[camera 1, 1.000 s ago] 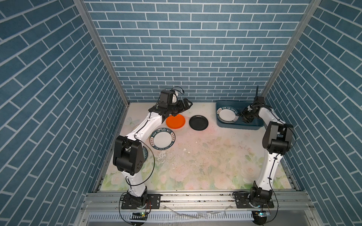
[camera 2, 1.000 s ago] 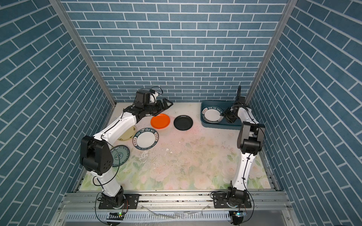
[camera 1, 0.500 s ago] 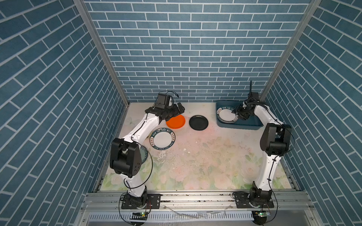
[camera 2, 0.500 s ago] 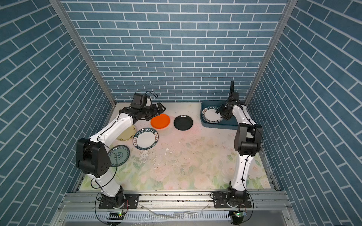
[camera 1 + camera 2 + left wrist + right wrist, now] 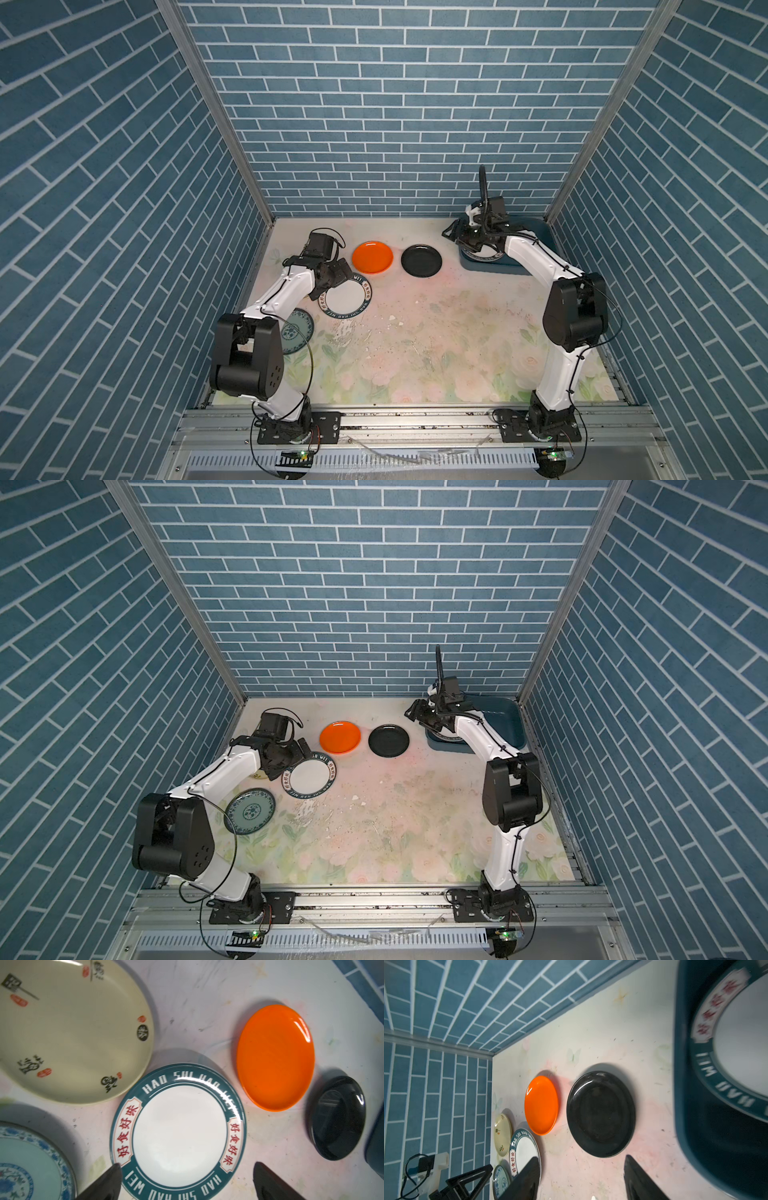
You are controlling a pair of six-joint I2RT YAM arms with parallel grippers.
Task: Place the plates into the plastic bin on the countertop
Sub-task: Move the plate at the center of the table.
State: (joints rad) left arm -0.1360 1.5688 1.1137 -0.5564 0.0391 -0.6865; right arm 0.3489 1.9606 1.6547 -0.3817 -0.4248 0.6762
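Right now my right claw [image 5: 581, 1157] has its jaws apart with nothing between them. It hangs at the rim of the plastic bin [image 5: 500, 723], on the side that faces the loose plates. Inside the bin, just beside that claw, lies a lettered white plate [image 5: 741, 1043]. I cannot tell whether another sits beneath it, since the arm covers much of the bin in both top views.

My left claw [image 5: 186, 1165] is well apart from the bin and spread to its widest, also empty. It is poised over the near rim of a second lettered plate [image 5: 345, 297]; its fingertips [image 5: 108, 1178] do not touch that rim.

By my count five plates remain on the countertop [image 5: 436, 332]. Going outward from the bin:
- the black plate [image 5: 421, 260], nearest the bin
- the orange plate [image 5: 372, 257]
- the second lettered plate
- the cream plate [image 5: 72, 1028]
- the celadon plate [image 5: 249, 811], farthest away

I judge the job less than half done. The black plate looks like the right claw's next pick, and the lettered one the left's.
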